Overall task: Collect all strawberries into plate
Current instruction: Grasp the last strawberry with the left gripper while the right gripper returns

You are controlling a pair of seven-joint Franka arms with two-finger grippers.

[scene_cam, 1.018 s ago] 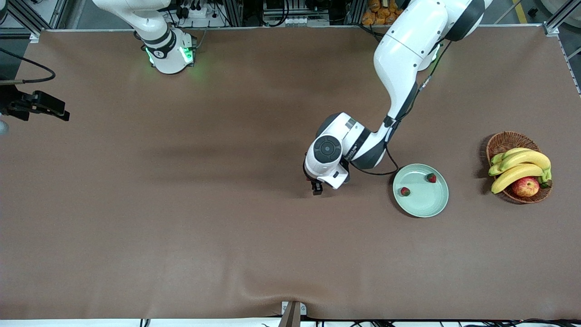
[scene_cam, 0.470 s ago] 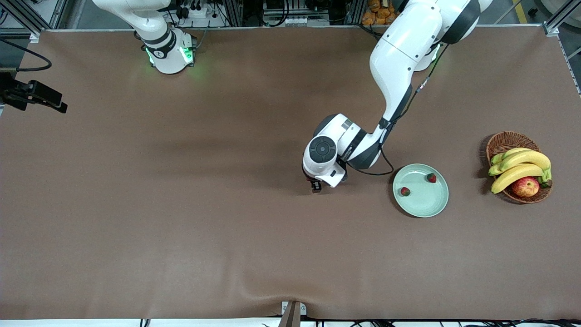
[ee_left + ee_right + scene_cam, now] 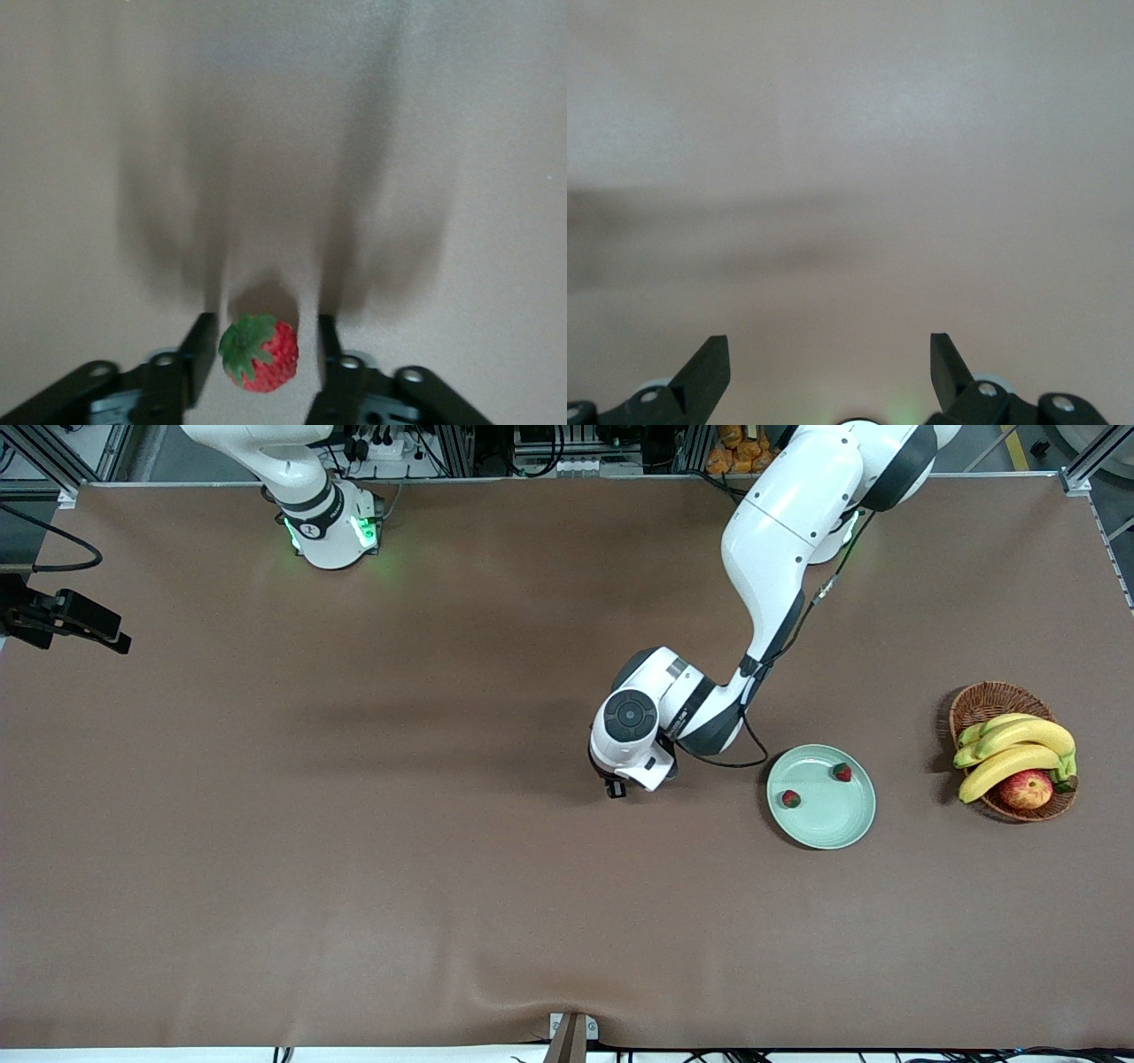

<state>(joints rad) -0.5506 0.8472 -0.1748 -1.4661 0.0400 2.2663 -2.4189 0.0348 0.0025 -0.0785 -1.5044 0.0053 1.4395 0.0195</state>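
The pale green plate (image 3: 828, 819) lies toward the left arm's end of the table with two strawberries (image 3: 791, 799) (image 3: 842, 771) on it. The third strawberry (image 3: 259, 354) lies on the table between my left gripper's fingers in the left wrist view; the hand hides it in the front view. My left gripper (image 3: 614, 788) (image 3: 267, 322) is low over the table beside the plate, toward the right arm's end. It is open astride the berry, with a gap at one finger. My right gripper (image 3: 106, 636) (image 3: 828, 354) is open and empty at the right arm's end of the table.
A brown wicker basket (image 3: 985, 701) with bananas (image 3: 1017, 748) and an apple (image 3: 1025, 788) stands past the plate at the left arm's end. The brown table cover has a raised wrinkle (image 3: 532, 1001) at the edge nearest the front camera.
My left hand has lowered slightly toward the table and settled around the strawberry. My right gripper has drifted a little at the table's end.
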